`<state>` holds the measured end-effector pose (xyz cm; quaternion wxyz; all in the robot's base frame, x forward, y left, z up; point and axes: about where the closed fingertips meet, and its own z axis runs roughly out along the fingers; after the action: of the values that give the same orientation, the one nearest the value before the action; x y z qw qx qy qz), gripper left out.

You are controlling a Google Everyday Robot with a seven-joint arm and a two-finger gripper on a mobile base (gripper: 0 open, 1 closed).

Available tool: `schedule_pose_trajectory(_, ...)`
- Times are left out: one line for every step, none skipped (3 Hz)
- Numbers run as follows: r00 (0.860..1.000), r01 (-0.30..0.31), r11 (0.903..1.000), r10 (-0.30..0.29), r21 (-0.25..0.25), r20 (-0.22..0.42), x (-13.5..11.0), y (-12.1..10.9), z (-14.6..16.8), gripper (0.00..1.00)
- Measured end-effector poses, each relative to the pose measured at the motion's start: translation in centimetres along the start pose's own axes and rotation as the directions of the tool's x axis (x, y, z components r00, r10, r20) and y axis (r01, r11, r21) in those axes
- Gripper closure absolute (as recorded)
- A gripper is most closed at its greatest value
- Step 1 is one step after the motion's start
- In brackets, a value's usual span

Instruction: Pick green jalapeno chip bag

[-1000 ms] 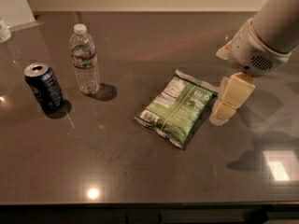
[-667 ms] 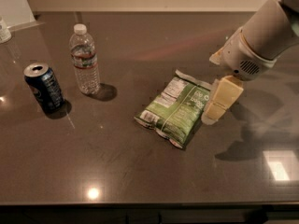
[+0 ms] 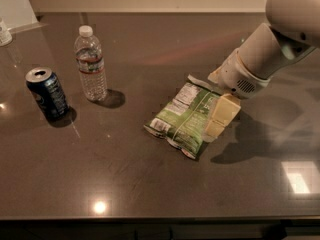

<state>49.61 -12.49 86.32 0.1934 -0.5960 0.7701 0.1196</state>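
Observation:
The green jalapeno chip bag [image 3: 184,119] lies flat on the dark table [image 3: 150,184], just right of centre, with its white label panels facing up. My gripper [image 3: 219,118] hangs from the white arm coming in from the upper right. Its pale yellow fingers [image 3: 223,111] are over the bag's right edge, low and close to it. Whether they touch the bag is not visible.
A clear water bottle [image 3: 90,64] stands at the left rear. A dark blue soda can [image 3: 47,93] stands left of it. A white object [image 3: 5,32] sits at the far left edge, and a wall runs along the table's back.
The arm has moved left and down, bringing the gripper from beside the bag's right edge to over it. The bag, bottle and can have not moved.

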Motion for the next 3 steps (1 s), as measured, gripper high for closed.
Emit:
schedule_pose_trajectory(1.000,0.008,0.9999,-0.008,-0.008,0.003,0.39,-0.10,1.21,0.00)
schedule_pose_trajectory(1.000,0.028,0.9996,-0.028,0.004,0.008,0.51,-0.09,1.76,0.00)
schedule_pose_trajectory(0.999,0.030,0.9992,-0.031,0.028,0.010,0.50,-0.18,1.82,0.18)
